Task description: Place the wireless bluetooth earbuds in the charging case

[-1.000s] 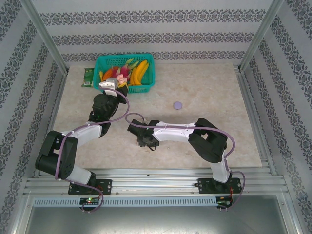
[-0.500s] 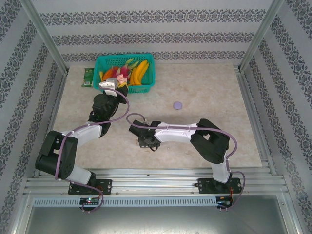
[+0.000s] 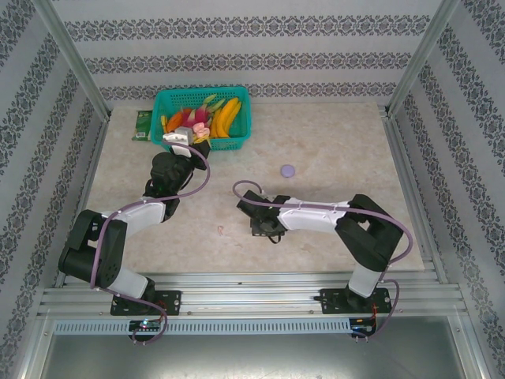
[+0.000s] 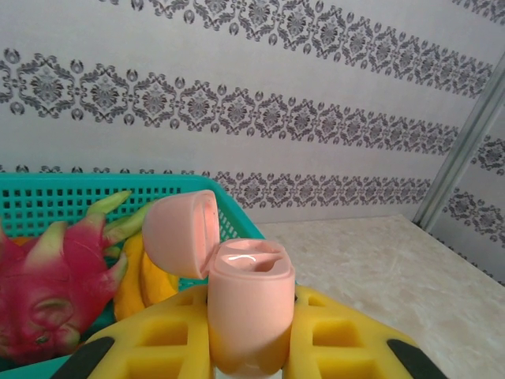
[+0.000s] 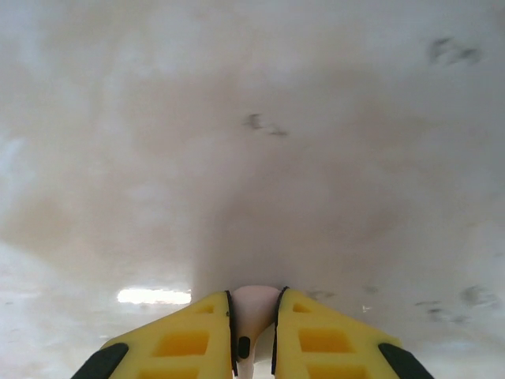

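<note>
The charging case [image 4: 248, 296] is pale pink and stands upright with its lid [image 4: 177, 229] hinged open to the left. My left gripper [image 4: 248, 339] is shut on its lower body, raised in front of the basket [image 3: 183, 142]. A pale pink earbud [image 5: 256, 304] is pinched between the yellow fingers of my right gripper [image 5: 254, 320], close above the bare table. In the top view that gripper [image 3: 264, 229] points down at the table's middle. A tiny pink piece [image 3: 220, 230], too small to identify, lies on the table to its left.
A teal basket [image 3: 241, 99] of bananas, a dragon fruit and other fruit stands at the back left, right behind the case. A green packet [image 3: 142, 125] lies beside it. A small purple disc [image 3: 287, 170] rests on the marble-patterned tabletop [image 3: 347, 150] right of centre.
My right gripper has closed on the earbud and moved to the right, leaving the tiny pink piece where it had been. The left gripper with the case has barely shifted.
</note>
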Robot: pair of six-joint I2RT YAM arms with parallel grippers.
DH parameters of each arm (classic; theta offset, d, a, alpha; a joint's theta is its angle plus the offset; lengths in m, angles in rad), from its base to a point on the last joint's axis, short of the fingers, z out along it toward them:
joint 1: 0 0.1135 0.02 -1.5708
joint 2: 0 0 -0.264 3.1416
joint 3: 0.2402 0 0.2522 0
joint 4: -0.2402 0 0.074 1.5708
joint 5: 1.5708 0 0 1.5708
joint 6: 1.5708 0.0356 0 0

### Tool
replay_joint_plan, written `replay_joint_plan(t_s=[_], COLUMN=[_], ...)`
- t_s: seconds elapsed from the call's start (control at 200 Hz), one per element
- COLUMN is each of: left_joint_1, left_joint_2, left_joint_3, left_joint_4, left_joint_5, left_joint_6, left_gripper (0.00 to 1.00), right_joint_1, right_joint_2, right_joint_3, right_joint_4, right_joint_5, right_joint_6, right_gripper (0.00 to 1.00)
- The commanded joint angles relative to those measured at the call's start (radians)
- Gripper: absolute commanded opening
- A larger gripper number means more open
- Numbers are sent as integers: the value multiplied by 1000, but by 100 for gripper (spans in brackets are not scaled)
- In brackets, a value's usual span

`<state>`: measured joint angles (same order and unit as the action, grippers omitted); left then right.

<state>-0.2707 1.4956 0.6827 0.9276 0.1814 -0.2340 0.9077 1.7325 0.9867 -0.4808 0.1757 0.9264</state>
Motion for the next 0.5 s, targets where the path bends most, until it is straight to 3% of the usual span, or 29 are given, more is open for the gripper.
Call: replay_joint_plan(t_s=[0.0,0.27,0.5], left_joint_1=[13,11,1], left_joint_2=[9,-12,2], left_joint_3=[-5,-40,-63], left_joint_4=[13,14,27], left_joint_5=[69,167,309], left_joint_6=[-20,-47,-31], left_gripper=[0,0,0], right_joint_1=[-31,-82,-157], right_joint_2=[-61,-101,-167], right_joint_3=[-44,-45,-126], right_joint_4=[59,59,163], right_joint_5=[10,-14,-69], right_joint_6=[-111,-394,-427], right_gripper=[16,16,16])
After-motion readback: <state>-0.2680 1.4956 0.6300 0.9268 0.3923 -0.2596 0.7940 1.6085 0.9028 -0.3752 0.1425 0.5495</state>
